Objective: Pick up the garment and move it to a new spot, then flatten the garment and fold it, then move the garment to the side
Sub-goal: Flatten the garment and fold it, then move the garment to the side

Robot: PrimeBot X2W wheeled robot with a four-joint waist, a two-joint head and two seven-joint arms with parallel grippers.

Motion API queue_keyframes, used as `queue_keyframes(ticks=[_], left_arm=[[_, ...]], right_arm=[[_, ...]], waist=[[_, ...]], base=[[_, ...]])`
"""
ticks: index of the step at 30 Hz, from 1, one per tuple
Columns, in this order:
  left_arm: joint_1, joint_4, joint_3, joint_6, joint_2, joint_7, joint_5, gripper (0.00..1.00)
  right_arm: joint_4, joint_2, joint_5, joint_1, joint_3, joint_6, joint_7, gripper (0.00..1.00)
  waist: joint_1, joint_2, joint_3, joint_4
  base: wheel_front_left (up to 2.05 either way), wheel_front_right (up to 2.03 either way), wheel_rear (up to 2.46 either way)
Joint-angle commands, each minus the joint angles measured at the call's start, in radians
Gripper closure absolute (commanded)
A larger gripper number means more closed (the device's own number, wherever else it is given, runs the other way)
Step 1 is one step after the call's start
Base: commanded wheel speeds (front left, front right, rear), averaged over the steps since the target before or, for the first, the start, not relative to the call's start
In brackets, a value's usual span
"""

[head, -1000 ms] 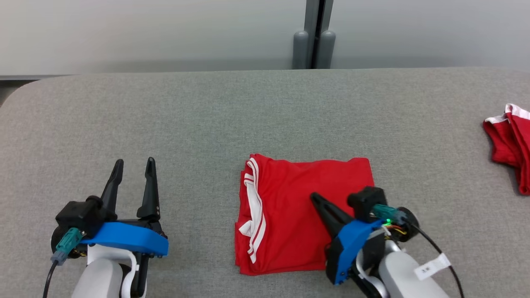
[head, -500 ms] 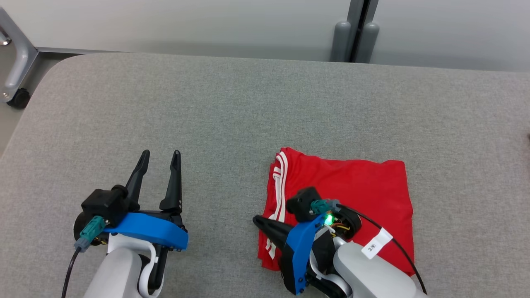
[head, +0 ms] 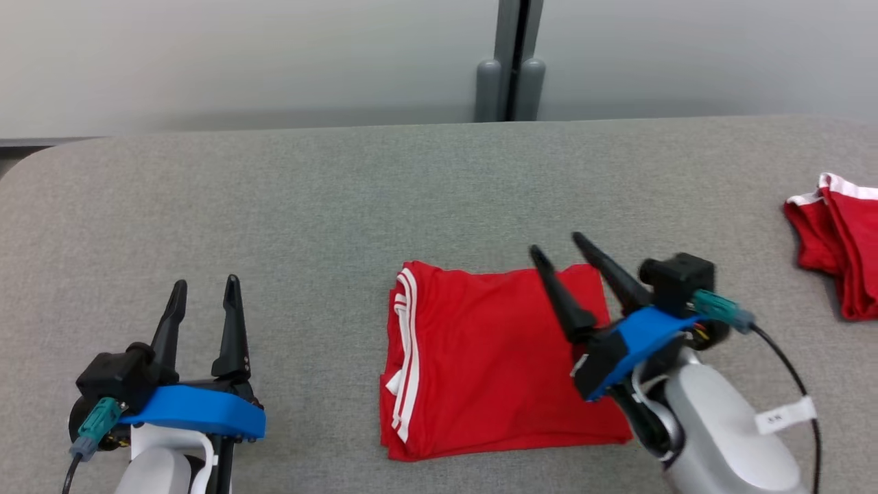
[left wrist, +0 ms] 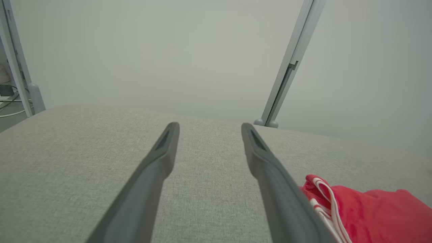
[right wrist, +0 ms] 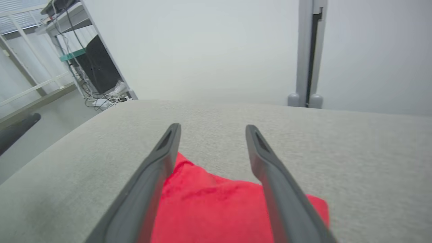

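Red garment (head: 480, 357) beneath parted right jaws

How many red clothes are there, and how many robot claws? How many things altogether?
Red clothes: 2, the folded garment and the bunched garment
Grippers: 2, the left gripper and the right gripper
Total: 4

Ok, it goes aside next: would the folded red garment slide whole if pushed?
Probably it bunches: the garment is thin, limp cloth on a rough-looking grey tabletop. Pinched at one corner, its loose layers would likely sag open.
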Motion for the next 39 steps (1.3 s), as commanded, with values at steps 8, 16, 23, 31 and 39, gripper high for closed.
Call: queue_keyframes(ticks=[8, 16, 23, 31, 39], left_arm=[[0.053, -0.029, 0.02, 0.01, 0.012, -0.004, 0.016, 0.0], [0.099, -0.017, 0.034, 0.021, 0.008, -0.004, 0.014, 0.0], [0.151, -0.003, 0.047, 0.03, 0.004, -0.004, 0.005, 0.0], [0.166, 0.011, 0.039, 0.04, 0.013, -0.002, 0.009, 0.0], [0.163, 0.018, 0.032, 0.041, 0.018, 0.001, 0.006, 0.0]], right_arm=[[-0.181, -0.002, -0.169, 0.231, -0.329, 0.001, 0.048, 0.0], [-0.299, 0.014, -0.216, 0.346, -0.398, 0.001, 0.093, 0.0], [-0.322, 0.008, -0.206, 0.394, -0.393, 0.001, 0.115, 0.0], [-0.31, -0.002, -0.201, 0.409, -0.392, 0.001, 0.12, 0.0], [-0.287, 0.001, -0.203, 0.405, -0.396, 0.001, 0.122, 0.0]], waist=[[-0.0001, 0.0, -0.037, -0.065], [-0.0001, 0.0, -0.083, -0.095], [-0.0001, 0.0, -0.132, -0.101], [-0.0001, 0.0, -0.15, -0.087], [-0.0001, 0.0, -0.152, -0.081]], base=[[0.0, 0.0, 0.0], [0.0, 0.0, 0.0], [0.0, 0.0, 0.0], [0.0, 0.0, 0.0], [0.0, 0.0, 0.0]])
